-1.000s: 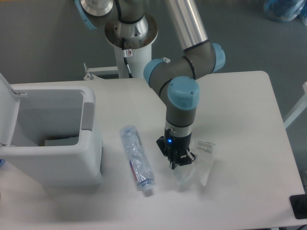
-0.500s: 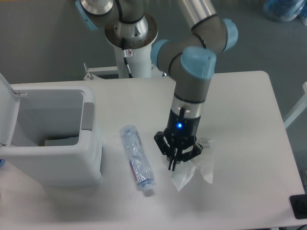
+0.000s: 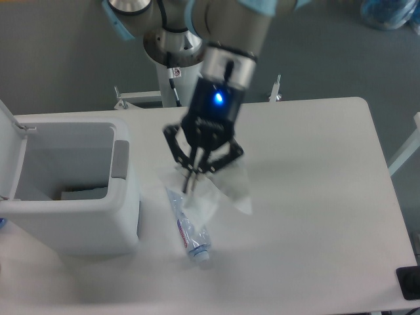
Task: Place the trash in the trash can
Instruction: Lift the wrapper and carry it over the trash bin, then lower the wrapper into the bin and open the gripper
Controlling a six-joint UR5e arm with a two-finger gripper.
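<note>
The gripper has risen off the table and swung toward the bin since a second ago, carrying the wrapper away from its old spot on the table. Its fingers are pinched together on the wrapper's top, and the clear film hangs in the air beside the bin, above the upper end of the bottle. The bottle lies flat on the table just beside the bin, whose lid stands open.
</note>
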